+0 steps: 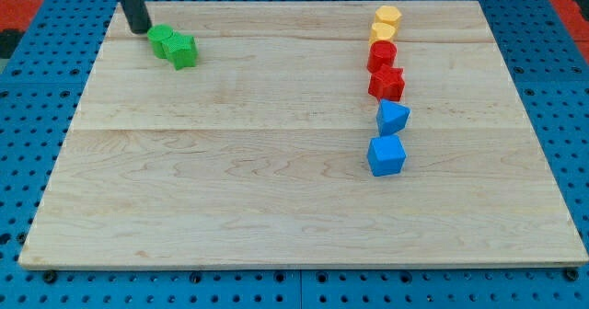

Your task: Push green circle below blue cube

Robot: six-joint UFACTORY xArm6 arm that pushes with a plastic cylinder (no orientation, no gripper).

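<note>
So my tip point(140, 29) is moving, way up at about 10 o'clock on the wooden board point(276, 208), touching or just beside the green circle point(162, 40) on its upper-left side. No jaws on me at all, just a plain dark rod, so nothing is clamped or held.

The green circle sits near the board's top-left corner, and a second green block point(183, 51) (shape hard to call, maybe a star) is pressed right against it at its 4 o'clock. Together the pair makes a short lump whose long axis runs from 10 o'clock down to 4 o'clock. The circle itself is round-ish, so I can't tell any facing for it.

The blue cube point(386, 154) is well apart, over at 3 o'clock on the board, at the bottom of a column: yellow block point(387, 17), second yellow block point(382, 33), red block point(382, 55), red star point(386, 83), blue block point(393, 118), then the cube.

Below the cube, toward 6 o'clock, there's bare wood down to the board's bottom edge, and the whole middle between the greens and that column is open too. Around the board is blue pegboard point(37, 116). No writing or labels I can read anywhere.
</note>
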